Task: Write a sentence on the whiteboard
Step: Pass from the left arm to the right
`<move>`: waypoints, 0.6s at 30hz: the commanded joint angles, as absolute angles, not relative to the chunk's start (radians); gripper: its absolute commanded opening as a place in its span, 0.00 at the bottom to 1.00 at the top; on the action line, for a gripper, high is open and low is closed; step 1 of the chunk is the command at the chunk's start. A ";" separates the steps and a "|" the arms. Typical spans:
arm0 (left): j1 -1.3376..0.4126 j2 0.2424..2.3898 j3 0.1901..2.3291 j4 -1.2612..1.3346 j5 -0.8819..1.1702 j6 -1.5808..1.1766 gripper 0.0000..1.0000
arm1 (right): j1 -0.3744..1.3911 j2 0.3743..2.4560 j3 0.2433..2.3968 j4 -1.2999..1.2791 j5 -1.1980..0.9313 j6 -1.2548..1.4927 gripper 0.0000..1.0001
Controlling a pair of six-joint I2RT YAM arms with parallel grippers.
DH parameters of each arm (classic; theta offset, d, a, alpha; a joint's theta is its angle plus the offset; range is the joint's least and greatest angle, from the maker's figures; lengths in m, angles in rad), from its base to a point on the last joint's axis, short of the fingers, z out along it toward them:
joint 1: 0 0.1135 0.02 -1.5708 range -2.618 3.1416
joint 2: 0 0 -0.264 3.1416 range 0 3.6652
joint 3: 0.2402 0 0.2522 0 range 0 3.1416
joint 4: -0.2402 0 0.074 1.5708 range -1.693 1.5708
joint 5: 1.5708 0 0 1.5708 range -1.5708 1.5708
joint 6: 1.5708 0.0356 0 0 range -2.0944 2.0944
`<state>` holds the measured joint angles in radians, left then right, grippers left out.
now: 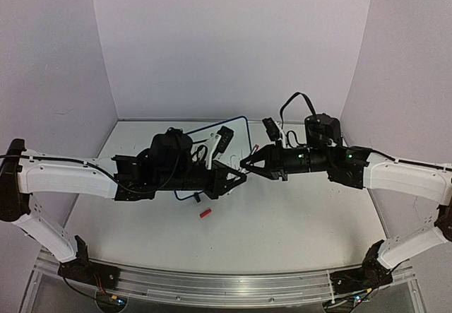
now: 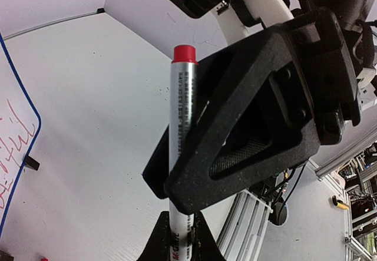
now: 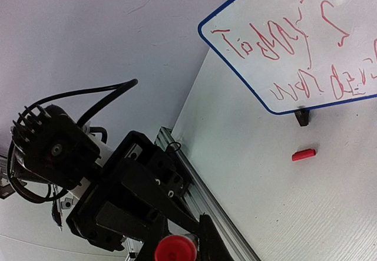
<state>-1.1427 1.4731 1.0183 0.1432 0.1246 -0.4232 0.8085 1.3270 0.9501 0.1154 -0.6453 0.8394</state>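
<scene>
The left arm's fingers (image 2: 154,246) are clamped on the lower barrel of a silver marker with a red end (image 2: 182,90), and the right arm's fingers (image 2: 253,114) are closed on the same barrel further along. Behind them, the small white whiteboard with a thin blue frame (image 3: 259,13) stands on the white bench (image 3: 283,214), bearing the scrawled red sentence (image 3: 306,55) in two rows. A small red cap (image 3: 304,154) lies near its foot.

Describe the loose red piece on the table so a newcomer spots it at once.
Find the whiteboard with red writing. Just off its blue-framed edge, beyond the black foot, a small red piece lies on the table. Unlike the red end of the marker, it lies loose, apart from everything.
</scene>
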 commanded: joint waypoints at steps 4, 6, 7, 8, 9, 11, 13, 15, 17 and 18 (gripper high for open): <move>-1.141 1.440 1.017 0.205 0.118 -0.438 0.00 | 0.821 1.322 0.927 0.202 -0.629 0.859 0.02; -1.141 1.444 1.018 0.199 0.128 -0.433 0.00 | 0.821 1.324 0.924 0.210 -0.621 0.859 0.00; -1.140 1.445 1.020 0.190 0.133 -0.428 0.00 | 0.821 1.322 0.921 0.213 -0.609 0.853 0.00; -1.140 1.445 1.022 0.181 0.135 -0.424 0.01 | 0.821 1.319 0.918 0.212 -0.600 0.850 0.00; -1.139 1.444 1.026 0.154 0.130 -0.412 0.09 | 0.821 1.310 0.911 0.211 -0.572 0.841 0.00; -1.139 1.435 1.024 0.100 0.081 -0.399 0.33 | 0.821 1.284 0.910 0.169 -0.494 0.814 0.00; -1.139 1.420 1.006 0.049 0.017 -0.379 0.66 | 0.821 1.259 0.935 0.025 -0.358 0.753 0.00; -1.139 1.410 0.981 0.014 -0.041 -0.349 0.75 | 0.821 1.241 0.961 -0.108 -0.229 0.710 0.00; -1.138 1.416 0.931 -0.069 -0.123 -0.277 0.78 | 0.813 1.219 0.975 -0.228 -0.081 0.670 0.00; -1.136 1.425 0.922 -0.084 -0.134 -0.241 0.77 | 0.811 1.209 0.972 -0.237 -0.054 0.665 0.00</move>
